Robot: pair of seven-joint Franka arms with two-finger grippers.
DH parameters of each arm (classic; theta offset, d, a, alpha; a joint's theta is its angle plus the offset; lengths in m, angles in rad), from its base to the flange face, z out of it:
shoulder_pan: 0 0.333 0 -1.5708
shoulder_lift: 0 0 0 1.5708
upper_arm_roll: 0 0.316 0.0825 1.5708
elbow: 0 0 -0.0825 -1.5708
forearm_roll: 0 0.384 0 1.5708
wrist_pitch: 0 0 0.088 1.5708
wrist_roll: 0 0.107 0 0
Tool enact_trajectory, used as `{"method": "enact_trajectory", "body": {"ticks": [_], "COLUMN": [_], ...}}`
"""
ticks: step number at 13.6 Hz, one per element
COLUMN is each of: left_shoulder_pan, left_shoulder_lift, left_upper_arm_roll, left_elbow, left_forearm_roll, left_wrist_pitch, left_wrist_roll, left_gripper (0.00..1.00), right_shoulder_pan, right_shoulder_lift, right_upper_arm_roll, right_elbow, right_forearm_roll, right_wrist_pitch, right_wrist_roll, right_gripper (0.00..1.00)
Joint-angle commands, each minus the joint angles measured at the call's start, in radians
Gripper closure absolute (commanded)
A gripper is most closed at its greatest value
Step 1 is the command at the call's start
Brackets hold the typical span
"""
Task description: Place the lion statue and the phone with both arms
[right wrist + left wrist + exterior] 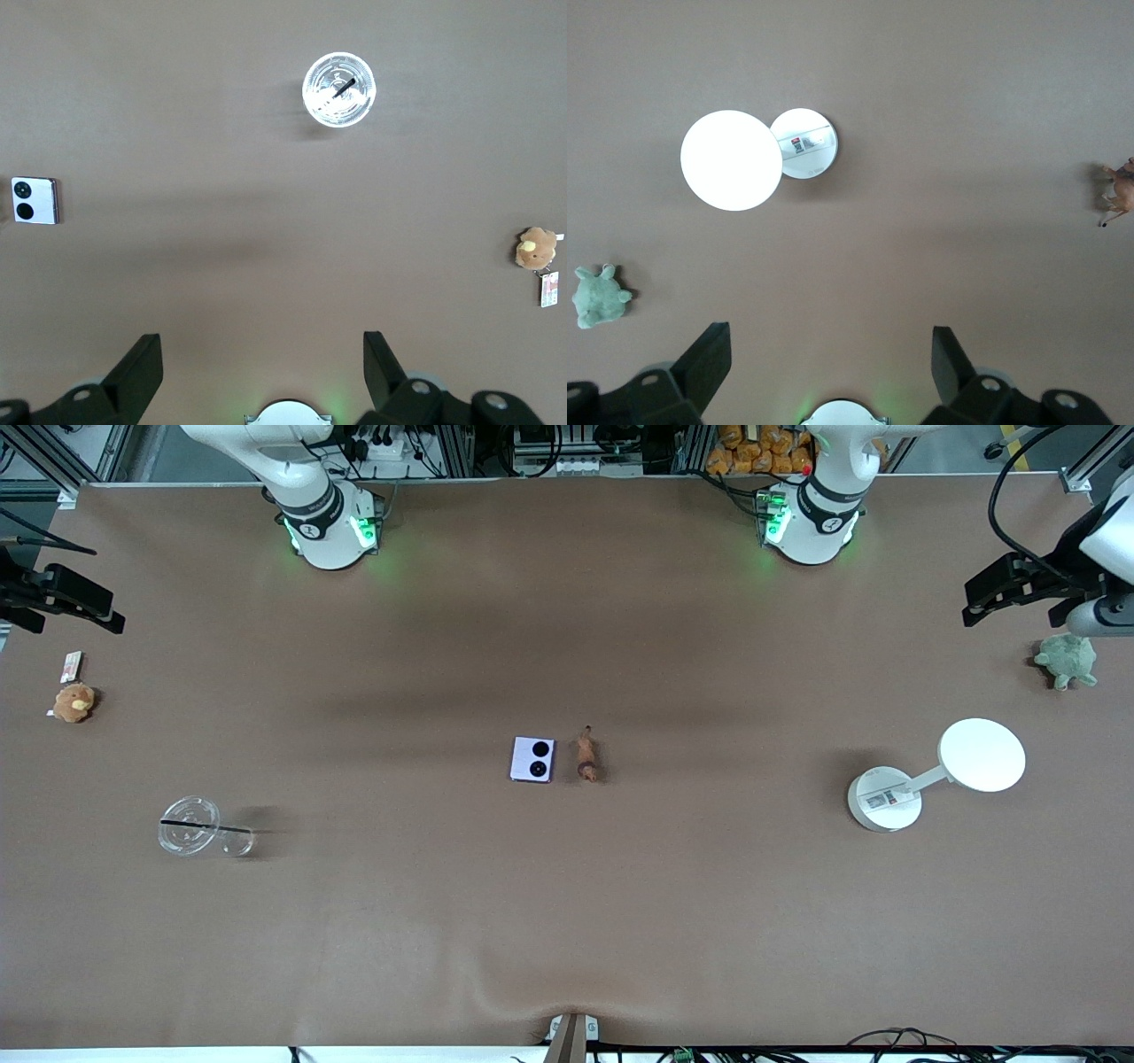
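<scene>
You've got a wide brown counter (567, 921), and everything turns on its middle: the phone (532, 759) and the lion statue (586, 755) lie side by side there, just apart, both flat on the surface. The phone sits toward the right arm's end, the lion toward the left arm's end, so each arm has its own target on its own side, with no crossing needed. The lion's long axis runs toward and away from the front camera, tail end pointing toward the bases.

Both arms wait high at the ends of the counter. The left hand (831, 359) hangs over the left arm's end, fingers spread wide, holding nothing; the right hand (263, 359) is over the right arm's end, equally wide open and empty.

Now the bystanders: a white lamp (939, 775) and a green plush turtle (1067, 660) at the left arm's end; a clear lidded cup (190, 826) and a brown plush toy (73, 701) at the right arm's end. All are well apart from the pair, so I'd say nothing blocks either reach.
</scene>
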Motion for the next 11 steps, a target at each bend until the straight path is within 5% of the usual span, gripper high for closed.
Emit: {"method": "enact_trajectory", "body": {"ticks": [1,8,11], "left_shoulder_pan": [-0.030,-0.102,-0.163], "left_shoulder_lift": [0.033,0.154,0.191], "left_upper_arm_roll": [-0.019,-0.157,-0.163], "left_elbow": [0.008,-0.013,-0.050], "left_forearm_roll": [-0.013,-0.013,-0.013], "left_wrist_pitch": [0.012,0.189,0.283], "left_wrist_roll": [-0.044,-0.271,-0.371], "left_gripper": [0.00,0.00,0.00], "right_shoulder_pan": [-0.012,-0.010,-0.010], "right_shoulder_lift": [0.011,0.022,0.051], "right_upper_arm_roll": [0.011,0.011,0.013], "right_elbow": [0.018,0.018,0.018], "right_forearm_roll": [0.005,0.005,0.005], "right_wrist_pitch": [-0.009,-0.007,-0.007], "right_wrist_roll": [0.009,0.009,0.006], "right_gripper": [0.00,0.00,0.00]}}
